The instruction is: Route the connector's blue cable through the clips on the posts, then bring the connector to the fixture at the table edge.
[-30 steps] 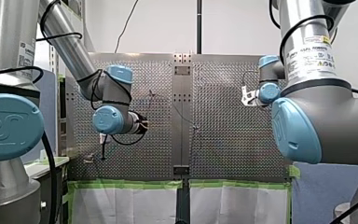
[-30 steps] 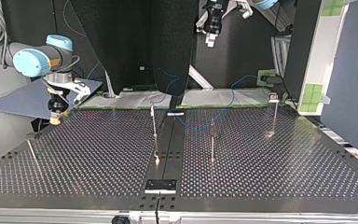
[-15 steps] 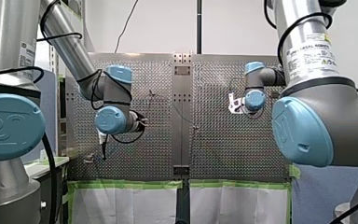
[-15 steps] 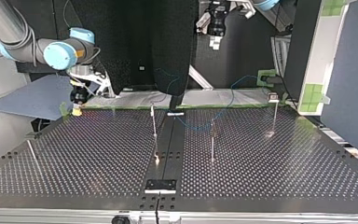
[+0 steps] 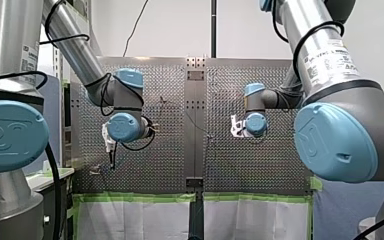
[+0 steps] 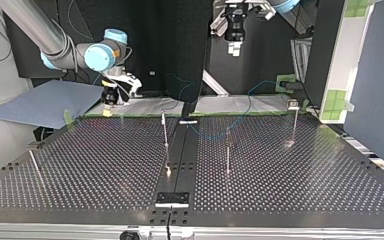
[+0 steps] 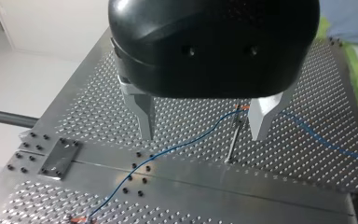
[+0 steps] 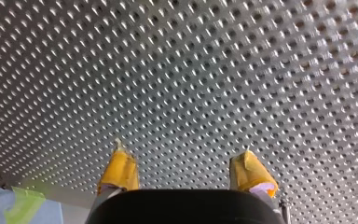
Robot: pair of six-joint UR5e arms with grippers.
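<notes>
Both grippers are wide open and empty over the table [image 6: 305,175].
My right gripper [image 8: 185,173] hangs above the table's holes, yellow pads apart; my left gripper [image 7: 205,122] hangs over the table, and the blue cable [image 7: 186,142] hangs above the table under it.

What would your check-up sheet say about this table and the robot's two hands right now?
Surface: metal table, flat and full of little holes.
Job's things: thin posts stand upright; connector not made out.
Clutter: nothing seen.
Grippers: left gripper open and empty, above the table; right gripper open and empty, with yellow pads.
Cables: blue cable runs slack above the table, held up at the post tops.
Surroundings: blue board beside the table; green tape along its edge.
</notes>
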